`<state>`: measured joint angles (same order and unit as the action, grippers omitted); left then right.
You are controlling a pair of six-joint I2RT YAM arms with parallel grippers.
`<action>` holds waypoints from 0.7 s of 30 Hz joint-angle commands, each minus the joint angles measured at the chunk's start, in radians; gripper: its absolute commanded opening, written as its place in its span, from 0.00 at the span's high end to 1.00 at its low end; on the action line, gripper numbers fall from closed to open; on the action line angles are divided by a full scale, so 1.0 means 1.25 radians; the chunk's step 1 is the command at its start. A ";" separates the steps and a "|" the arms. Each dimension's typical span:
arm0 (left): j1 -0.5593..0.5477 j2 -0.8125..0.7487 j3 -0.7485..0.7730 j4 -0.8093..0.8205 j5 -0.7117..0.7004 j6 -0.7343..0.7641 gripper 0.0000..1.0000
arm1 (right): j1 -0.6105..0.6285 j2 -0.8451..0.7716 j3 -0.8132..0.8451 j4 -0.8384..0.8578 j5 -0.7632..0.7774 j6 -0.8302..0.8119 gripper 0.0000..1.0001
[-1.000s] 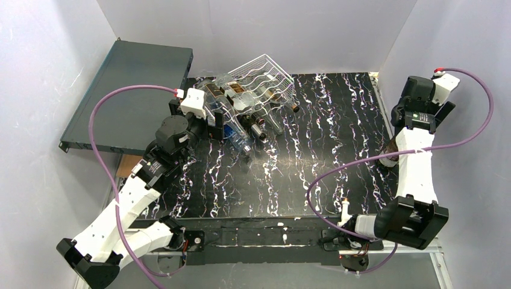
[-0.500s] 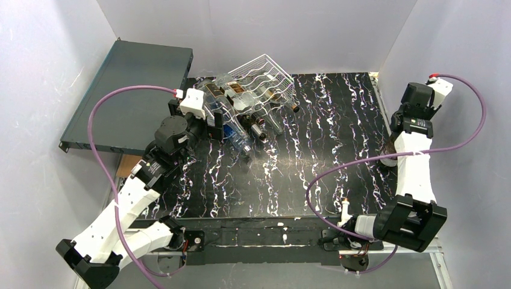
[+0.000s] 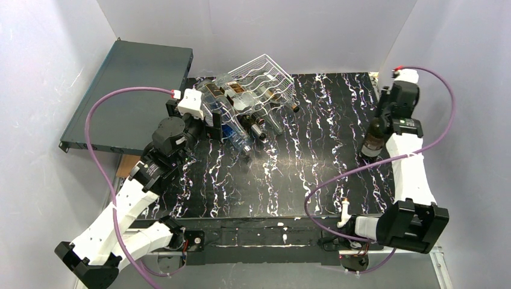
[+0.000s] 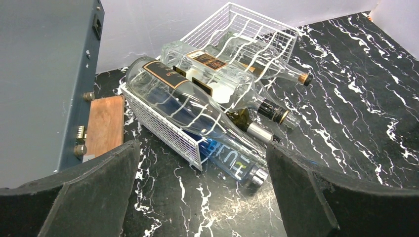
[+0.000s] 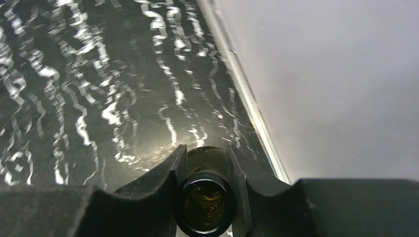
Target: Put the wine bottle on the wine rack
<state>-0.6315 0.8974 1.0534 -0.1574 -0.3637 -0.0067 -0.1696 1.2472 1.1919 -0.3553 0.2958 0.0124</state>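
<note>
A dark green wine bottle [image 3: 373, 139] is held near the table's right edge. My right gripper [image 3: 383, 118] is shut on its neck. In the right wrist view the fingers [image 5: 168, 173] clamp either side of the neck, just below the open mouth of the wine bottle [image 5: 205, 205]. The white wire wine rack [image 3: 263, 75] sits at the back centre, tilted, with several bottles lying in it. My left gripper [image 3: 216, 125] hovers just left of the rack, open with nothing between its fingers [image 4: 86, 195]; the wine rack [image 4: 249, 27] lies ahead of it.
A flat dark grey box [image 3: 129, 96] leans along the left wall, with a wooden block [image 4: 104, 124] beside it. A clear bottle [image 4: 190, 103] and a blue bottle [image 4: 232, 160] poke out of the rack's front. The right wall is close behind the right arm.
My right gripper has shut on the bottle's neck and swung left and toward the back, bringing the bottle out from under the arm. The left arm has barely moved.
</note>
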 commanded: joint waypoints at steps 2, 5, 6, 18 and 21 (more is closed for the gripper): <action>-0.004 -0.031 -0.007 0.022 -0.044 0.035 0.01 | 0.174 0.009 0.010 0.120 -0.031 -0.141 0.99; -0.003 -0.033 -0.011 0.027 -0.053 0.041 0.01 | 0.295 0.026 -0.001 0.149 -0.007 -0.220 0.99; -0.004 -0.032 -0.011 0.028 -0.055 0.042 0.01 | 0.337 0.029 -0.011 0.159 -0.002 -0.262 0.99; -0.004 -0.042 -0.015 0.034 -0.066 0.049 0.01 | 0.767 0.128 -0.119 0.169 0.164 -0.559 0.99; -0.004 -0.041 -0.014 0.034 -0.066 0.050 0.01 | 0.839 0.158 -0.142 0.166 0.189 -0.566 0.99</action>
<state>-0.6319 0.8635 1.0466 -0.1413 -0.4164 0.0444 0.7982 1.4101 1.0534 -0.1524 0.4629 -0.6659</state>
